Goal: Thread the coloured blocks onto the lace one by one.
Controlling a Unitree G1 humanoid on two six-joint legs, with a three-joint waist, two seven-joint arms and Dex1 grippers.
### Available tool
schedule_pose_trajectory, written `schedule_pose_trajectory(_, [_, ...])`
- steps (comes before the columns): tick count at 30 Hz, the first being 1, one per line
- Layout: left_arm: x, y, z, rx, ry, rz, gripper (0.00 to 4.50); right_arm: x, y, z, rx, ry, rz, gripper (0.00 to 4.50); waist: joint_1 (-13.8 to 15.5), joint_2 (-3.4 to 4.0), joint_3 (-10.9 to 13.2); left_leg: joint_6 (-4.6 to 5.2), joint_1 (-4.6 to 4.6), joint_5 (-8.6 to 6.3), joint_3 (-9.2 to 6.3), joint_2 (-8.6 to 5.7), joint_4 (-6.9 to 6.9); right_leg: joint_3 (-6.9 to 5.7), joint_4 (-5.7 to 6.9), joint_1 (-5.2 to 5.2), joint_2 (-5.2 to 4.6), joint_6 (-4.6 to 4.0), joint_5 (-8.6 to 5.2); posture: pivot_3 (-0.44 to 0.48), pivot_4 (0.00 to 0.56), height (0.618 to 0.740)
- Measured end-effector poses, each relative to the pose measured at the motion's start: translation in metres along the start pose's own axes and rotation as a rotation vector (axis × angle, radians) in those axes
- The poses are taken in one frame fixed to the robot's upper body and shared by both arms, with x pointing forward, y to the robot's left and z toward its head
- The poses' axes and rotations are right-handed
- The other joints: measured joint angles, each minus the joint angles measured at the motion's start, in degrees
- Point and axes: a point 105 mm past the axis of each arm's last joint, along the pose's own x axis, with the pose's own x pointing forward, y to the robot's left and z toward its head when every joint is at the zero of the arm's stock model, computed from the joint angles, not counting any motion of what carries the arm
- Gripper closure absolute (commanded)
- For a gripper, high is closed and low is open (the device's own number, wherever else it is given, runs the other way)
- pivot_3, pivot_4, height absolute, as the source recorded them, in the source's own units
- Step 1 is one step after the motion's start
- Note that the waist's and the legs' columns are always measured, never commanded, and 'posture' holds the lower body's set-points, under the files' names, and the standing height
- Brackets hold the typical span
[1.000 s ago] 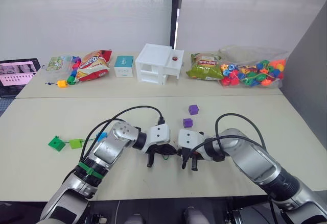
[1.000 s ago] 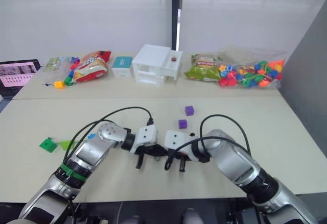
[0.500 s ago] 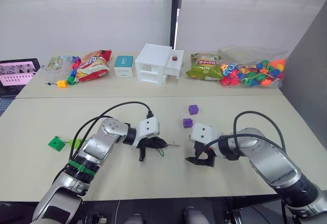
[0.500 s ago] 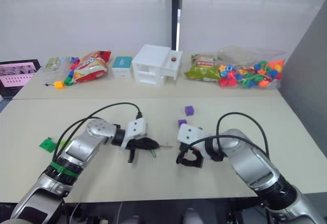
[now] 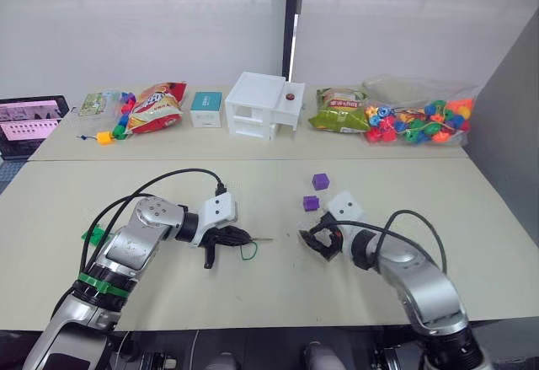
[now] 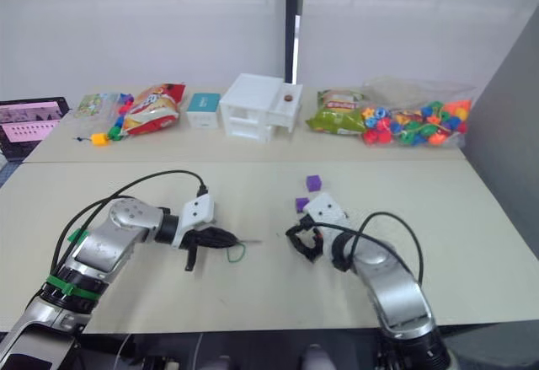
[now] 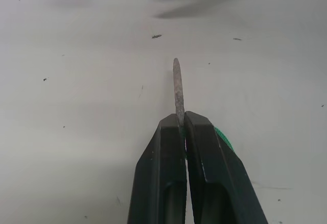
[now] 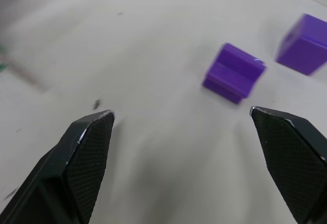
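Left hand (image 5: 221, 244) is clamped on the lace (image 7: 178, 89): in the left wrist view both fingers (image 7: 162, 183) press together on the stiff greyish tip, which sticks out past them toward the middle of the table (image 5: 269, 298). A loop of green cord (image 5: 248, 252) curls on the table just beside that hand. Further left, near the left arm, a dark green block (image 5: 91, 236) lies at the table's left side; other blocks there cannot be made out.

Centre: near purple block (image 5: 310, 203) sits just beyond the right hand, with the far purple block (image 5: 319, 181) a little further back. Both are loose and unthreaded.

Right hand (image 5: 315, 241) has its fingers (image 8: 87, 147) spread wide and holds nothing. In the right wrist view the near purple block (image 8: 234, 72) lies ahead between the two fingertips, not touching either.

Judgement: step in hand is picking up the next block, with the lace tip held ready. Next move calls for advancing the right hand over the near purple block, closing on its sides so the hole stays free, then lifting and lining the hole up with the tip. Hole orientation cannot be told from these views.
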Motion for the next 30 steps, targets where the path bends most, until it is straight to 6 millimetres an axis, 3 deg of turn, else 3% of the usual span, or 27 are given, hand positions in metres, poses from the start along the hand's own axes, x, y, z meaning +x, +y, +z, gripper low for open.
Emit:
schedule_pose_trajectory(9, [-0.005, 0.0, -0.006, -0.019, 0.01, 0.013, 4.5, 0.016, 0.005, -0.002, 0.21, -0.125, -0.257, 0.02, -0.28, 0.04, 0.0, -0.02, 0.05, 0.01, 0.01, 0.01, -0.05, 0.01, 0.02, -0.02, 0.01, 0.0, 0.0, 0.0, 0.15, 0.74])
schedule_pose_trajectory(21, [-0.005, 0.0, -0.006, -0.016, 0.01, 0.019, 4.5, 0.055, 0.004, 0.001, 0.238, -0.169, -0.373, 0.02, -0.6, 0.06, 0.01, -0.03, 0.07, 0.01, 0.0, 0.01, -0.11, 0.01, 0.01, -0.04, 0.01, -0.01, 0.0, 0.0, 0.15, 0.74])
schedule_pose_trajectory(22, [-0.006, 0.0, -0.007, -0.018, 0.014, 0.02, 4.5, 0.057, 0.005, -0.001, 0.243, -0.167, -0.372, 0.53, -0.68, 0.06, 0.01, -0.03, 0.07, 0.01, 0.0, 0.01, -0.12, 0.01, 0.0, -0.04, 0.01, -0.01, 0.0, 0.0, 0.15, 0.74])
schedule_pose_trajectory(30, [-0.007, -0.001, -0.009, -0.022, 0.019, 0.023, 4.5, 0.058, 0.008, 0.004, 0.241, -0.215, -0.352, 3.26, -1.48, 0.07, 0.02, -0.03, 0.07, 0.01, -0.01, 0.02, -0.13, 0.02, 0.02, -0.05, 0.02, -0.01, 0.0, 0.0, 0.15, 0.74])
